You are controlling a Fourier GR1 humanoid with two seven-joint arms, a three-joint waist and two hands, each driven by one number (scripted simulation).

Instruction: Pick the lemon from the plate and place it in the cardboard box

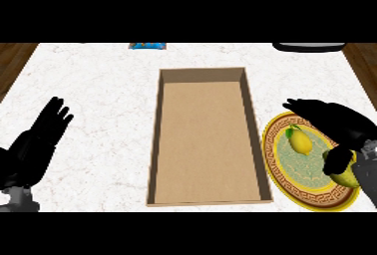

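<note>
A yellow lemon (299, 141) lies on the round plate (309, 201), which has a gold patterned rim and a green centre, at the right of the counter. My right hand (337, 120) hovers over the plate's far right side. Its fingers (296, 105) reach past the lemon's far end and the thumb (337, 159) hangs to the lemon's right; it is open and not closed on the lemon. The open cardboard box (157, 144), long and empty, stands in the middle, just left of the plate. My left hand (37, 142) rests open at the left, fingers up.
A second yellowish fruit (346, 178) sits on the plate's near right side, partly hidden by my right forearm. A blue item (147, 46) and a dark object (309, 47) lie at the counter's far edge. Wooden edging borders the counter's left and right.
</note>
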